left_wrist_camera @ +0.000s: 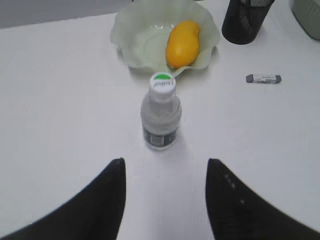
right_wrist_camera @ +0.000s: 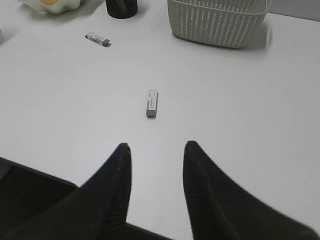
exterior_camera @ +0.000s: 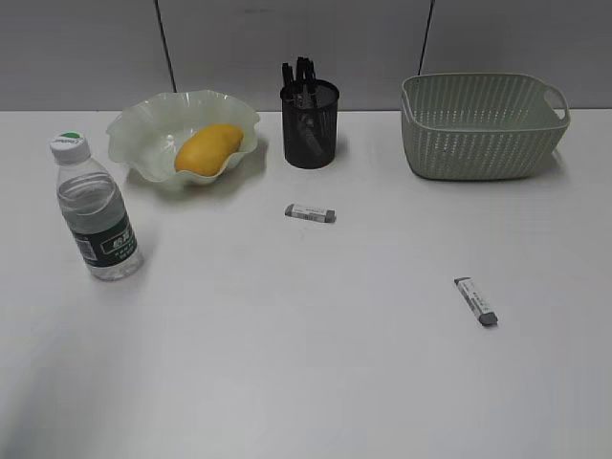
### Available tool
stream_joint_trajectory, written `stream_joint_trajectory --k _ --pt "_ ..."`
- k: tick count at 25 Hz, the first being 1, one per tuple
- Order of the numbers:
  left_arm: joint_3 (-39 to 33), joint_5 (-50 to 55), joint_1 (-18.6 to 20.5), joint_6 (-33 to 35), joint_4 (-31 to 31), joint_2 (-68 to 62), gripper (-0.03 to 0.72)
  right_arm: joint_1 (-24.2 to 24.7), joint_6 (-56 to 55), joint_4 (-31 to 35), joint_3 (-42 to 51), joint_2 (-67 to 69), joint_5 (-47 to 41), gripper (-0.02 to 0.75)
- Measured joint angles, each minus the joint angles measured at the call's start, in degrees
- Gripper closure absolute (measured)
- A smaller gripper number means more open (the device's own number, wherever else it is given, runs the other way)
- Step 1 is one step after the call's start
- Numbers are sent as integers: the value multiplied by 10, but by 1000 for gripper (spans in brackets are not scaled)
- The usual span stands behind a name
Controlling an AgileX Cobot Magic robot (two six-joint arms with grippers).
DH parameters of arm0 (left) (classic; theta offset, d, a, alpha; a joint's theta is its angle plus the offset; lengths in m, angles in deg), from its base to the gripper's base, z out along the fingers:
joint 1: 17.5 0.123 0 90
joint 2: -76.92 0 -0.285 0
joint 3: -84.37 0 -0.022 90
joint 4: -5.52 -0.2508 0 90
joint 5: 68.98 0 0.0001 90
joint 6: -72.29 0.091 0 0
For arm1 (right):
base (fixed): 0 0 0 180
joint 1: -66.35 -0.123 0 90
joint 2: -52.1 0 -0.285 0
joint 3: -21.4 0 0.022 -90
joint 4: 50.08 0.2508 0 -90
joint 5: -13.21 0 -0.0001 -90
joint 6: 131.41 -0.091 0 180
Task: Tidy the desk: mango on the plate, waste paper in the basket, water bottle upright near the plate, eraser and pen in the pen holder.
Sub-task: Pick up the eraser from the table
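A white bench (exterior_camera: 287, 363) is stretching out before a grey wall. My left claw (left_wrist_camera: 165, 165) is hanging spread and empty in front of the upright water bottle (left_wrist_camera: 160, 112), which is standing near the plate (exterior_camera: 143, 134) cradling the mango (exterior_camera: 208, 148). My right claw (right_wrist_camera: 155, 150) is hovering parted, gripping nothing, near one eraser (right_wrist_camera: 152, 103); another eraser (exterior_camera: 310, 212) is lying before the pen holder (exterior_camera: 309, 124).

Open right claw (right_wrist_camera: 155, 152) hangs near 1 eraser (right_wrist_camera: 152, 103).
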Motion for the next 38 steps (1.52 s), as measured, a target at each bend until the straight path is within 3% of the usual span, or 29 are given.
stream_joint_trajectory --k 6,11,20,24,29,34,38 --pt "-110 44 1 -23 -8 231 288 0 0 -1 0 0 0 449" --pt "-190 61 10 -24 -35 341 288 0 0 -1 0 -1 0 449" --pt "-203 85 10 -24 -43 432 372 0 1 -1 -2 30 3 449" --pt "-213 105 12 -23 -40 479 379 0 10 -1 -16 109 45 446" --pt "-213 106 21 -21 -40 481 379 0 21 -3 -31 259 147 377" --pt "-213 106 41 -21 -40 481 386 1 8 -9 -71 466 237 311" --pt "-213 106 44 -21 -43 481 390 12 -35 -52 -128 661 262 276"
